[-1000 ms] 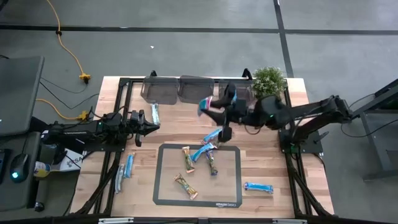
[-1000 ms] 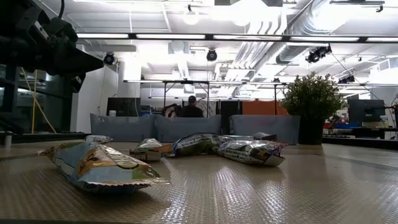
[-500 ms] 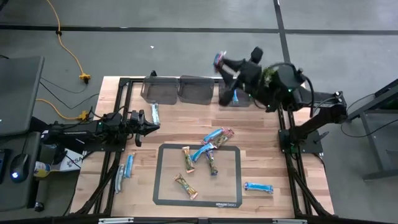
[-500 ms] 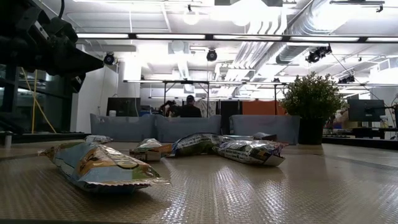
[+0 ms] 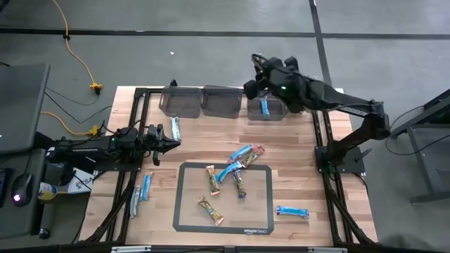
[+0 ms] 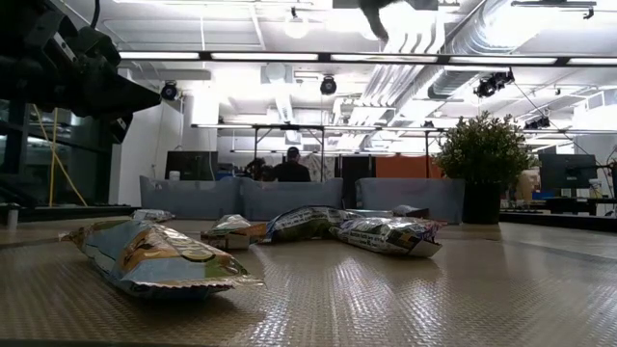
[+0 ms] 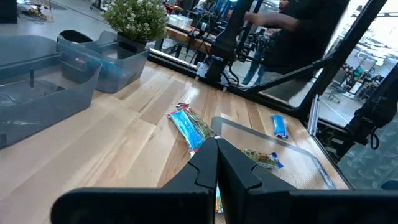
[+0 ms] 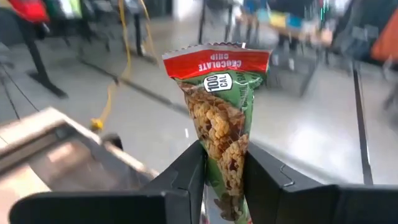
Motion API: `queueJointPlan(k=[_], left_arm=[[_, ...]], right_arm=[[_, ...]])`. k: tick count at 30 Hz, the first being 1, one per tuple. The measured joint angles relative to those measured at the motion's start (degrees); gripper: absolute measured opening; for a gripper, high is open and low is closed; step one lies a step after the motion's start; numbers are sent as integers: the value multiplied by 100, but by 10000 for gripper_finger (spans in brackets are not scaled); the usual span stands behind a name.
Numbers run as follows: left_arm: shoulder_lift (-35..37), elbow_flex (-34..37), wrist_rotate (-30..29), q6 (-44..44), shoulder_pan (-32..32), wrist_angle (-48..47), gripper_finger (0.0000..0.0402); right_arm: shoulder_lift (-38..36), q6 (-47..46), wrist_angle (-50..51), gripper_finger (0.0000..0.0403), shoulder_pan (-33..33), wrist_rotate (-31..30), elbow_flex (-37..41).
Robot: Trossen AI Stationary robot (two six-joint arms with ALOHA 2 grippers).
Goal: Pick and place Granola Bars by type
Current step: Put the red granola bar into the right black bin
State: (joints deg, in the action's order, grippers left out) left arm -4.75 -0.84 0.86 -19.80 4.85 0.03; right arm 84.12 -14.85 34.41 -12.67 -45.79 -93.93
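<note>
Now right pincer [image 8: 222, 171] pinching a green bar [image 8: 222, 112] above the table's far edge [image 5: 232, 88], beyond bins [image 5: 221, 100].

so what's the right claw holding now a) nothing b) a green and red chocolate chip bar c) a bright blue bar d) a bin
b: the right wrist view shows the right claw shut on a green and red chocolate chip bar.

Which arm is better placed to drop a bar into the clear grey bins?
Right. The right gripper holds a red-and-green wrapped bar near the clear grey bins; the shut left gripper is empty.
</note>
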Motion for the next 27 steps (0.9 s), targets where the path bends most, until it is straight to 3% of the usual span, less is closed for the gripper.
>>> queueJointPlan(k=[5, 14, 20, 27], left_arm=[[0, 0, 0, -1, -1, 0, 0], [0, 0, 0, 1, 1, 0, 0], [0, 0, 0, 0, 0, 0, 0], [0, 0, 0, 0, -1, -1, 0]], right_arm=[[0, -880, 326, 83, -704, 737, 756], [0, -1365, 81, 83, -1776, 2416, 2250], [0, -1287, -288, 83, -2233, 3073, 3025], [0, -1171, -793, 83, -2502, 3296, 3635]])
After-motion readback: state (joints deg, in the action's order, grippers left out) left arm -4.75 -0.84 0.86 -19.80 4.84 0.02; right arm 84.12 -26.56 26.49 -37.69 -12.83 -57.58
